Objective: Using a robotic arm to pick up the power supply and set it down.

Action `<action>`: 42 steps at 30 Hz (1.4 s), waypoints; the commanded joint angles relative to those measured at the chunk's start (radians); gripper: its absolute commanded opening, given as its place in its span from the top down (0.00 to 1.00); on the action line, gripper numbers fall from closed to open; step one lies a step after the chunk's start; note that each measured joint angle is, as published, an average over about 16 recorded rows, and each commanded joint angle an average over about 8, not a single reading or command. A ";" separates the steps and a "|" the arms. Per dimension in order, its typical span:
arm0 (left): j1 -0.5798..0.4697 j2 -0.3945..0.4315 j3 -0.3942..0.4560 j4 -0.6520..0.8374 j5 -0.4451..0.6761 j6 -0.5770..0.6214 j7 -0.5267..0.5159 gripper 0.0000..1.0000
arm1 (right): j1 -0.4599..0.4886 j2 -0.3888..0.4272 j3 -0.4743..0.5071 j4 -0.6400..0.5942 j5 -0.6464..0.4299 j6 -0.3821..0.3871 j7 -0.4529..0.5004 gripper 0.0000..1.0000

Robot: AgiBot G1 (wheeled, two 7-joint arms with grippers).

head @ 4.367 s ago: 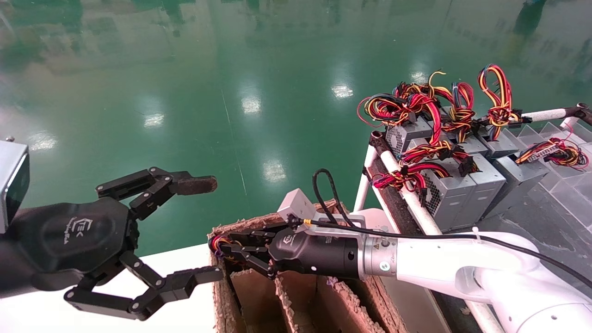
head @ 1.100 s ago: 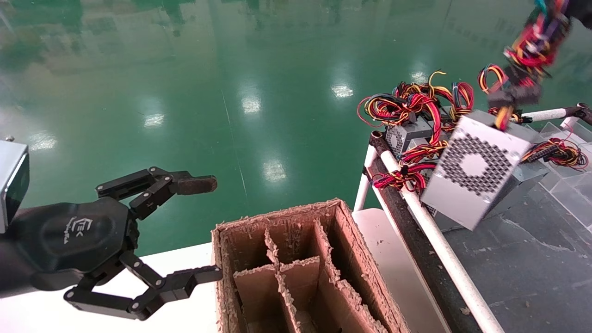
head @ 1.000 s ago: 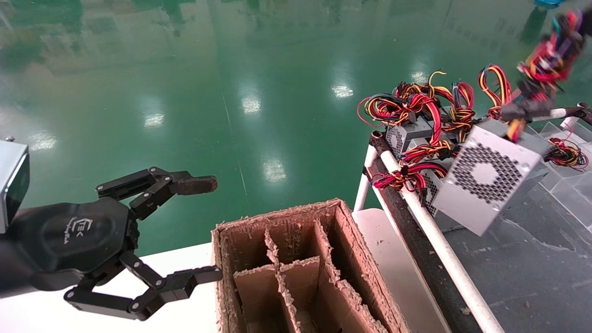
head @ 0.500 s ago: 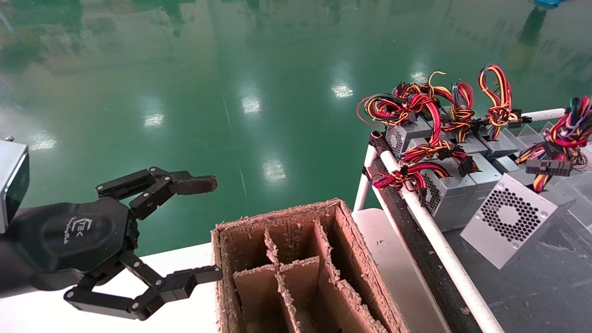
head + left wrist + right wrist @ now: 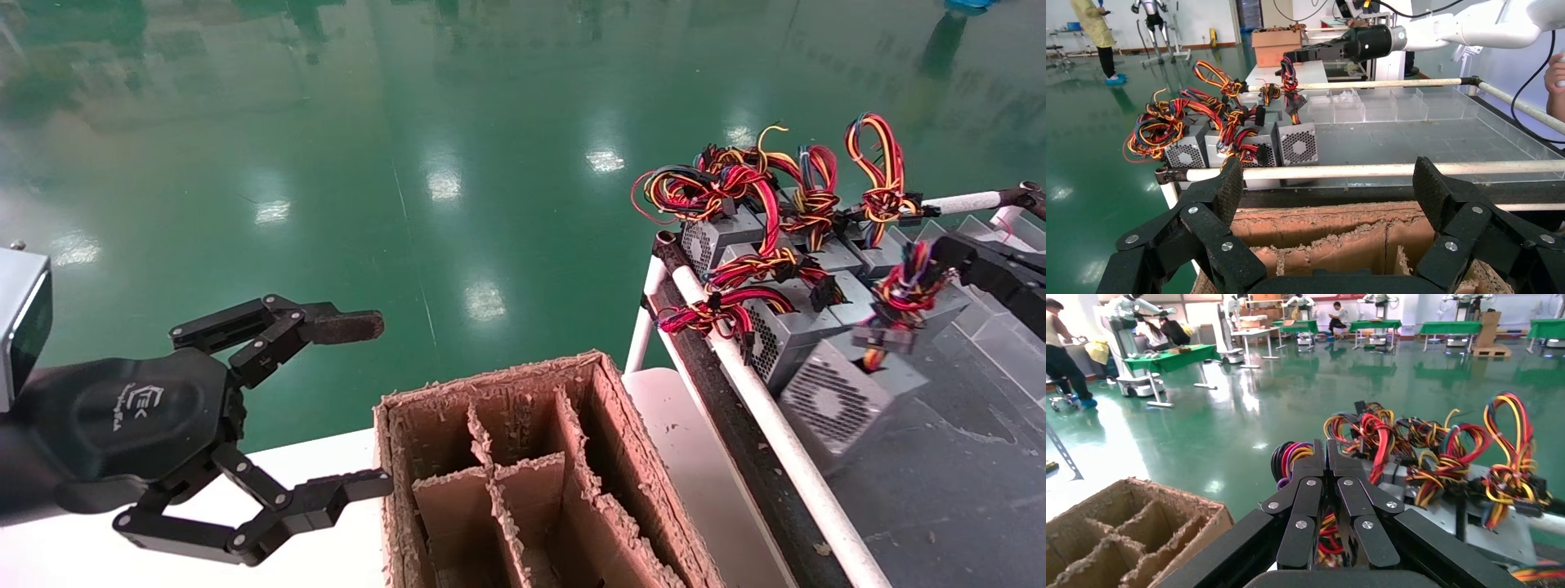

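At the right edge of the head view, the robotic arm's right gripper (image 5: 940,253) reaches in level from the side, only its black linked fingers showing, the rest cut off by the frame. Its fingers are pressed together on the wire bundle (image 5: 903,290) of the power supply (image 5: 842,392); the right wrist view shows the two fingertips (image 5: 1310,468) closed flat against each other with red and yellow wires (image 5: 1364,432) bunched just beyond them. The grey box hangs tilted below the bundle, fan grille facing forward, at the near end of the row of other power supplies (image 5: 784,327) on the dark rack surface (image 5: 964,474), close behind the white rail (image 5: 776,441); whether its lower edge touches the surface cannot be told. The left gripper (image 5: 359,404) hovers parked, spread wide, beside the cardboard divider box (image 5: 507,482), one fingertip at the box's near corner.
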 commanded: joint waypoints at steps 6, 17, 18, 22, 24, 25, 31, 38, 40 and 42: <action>0.000 0.000 0.000 0.000 0.000 0.000 0.000 0.00 | 0.014 -0.029 -0.014 0.000 -0.009 0.000 0.002 1.00; 0.000 0.000 0.000 0.000 0.000 0.000 0.000 0.00 | 0.019 -0.035 -0.029 0.014 -0.017 0.002 0.013 0.00; 0.000 0.000 0.000 0.000 0.000 0.000 0.000 0.00 | 0.020 -0.035 -0.030 0.015 -0.017 0.003 0.014 0.00; 0.000 0.000 0.000 0.000 0.000 0.000 0.000 0.00 | 0.022 -0.036 -0.034 0.014 -0.018 0.007 0.017 0.00; 0.000 0.000 0.000 0.000 0.000 0.000 0.000 0.00 | 0.024 -0.037 -0.034 0.011 -0.018 0.008 0.020 0.00; 0.000 0.000 0.000 0.000 0.000 0.000 0.000 0.00 | 0.025 -0.038 -0.034 0.009 -0.016 0.008 0.021 0.00; 0.000 0.000 0.000 0.000 0.000 0.000 0.000 0.00 | 0.033 -0.044 -0.028 -0.006 0.007 -0.005 0.054 0.00; 0.000 0.000 0.000 0.000 0.000 0.000 0.000 0.00 | 0.039 -0.049 -0.025 0.018 0.017 -0.019 0.096 0.00; 0.000 0.000 0.000 0.000 0.000 0.000 0.000 0.00 | 0.036 -0.050 -0.022 0.042 0.014 -0.019 0.106 0.00; 0.000 0.000 0.000 0.000 0.000 0.000 0.000 0.00 | 0.030 -0.051 -0.018 0.072 0.008 -0.017 0.114 0.00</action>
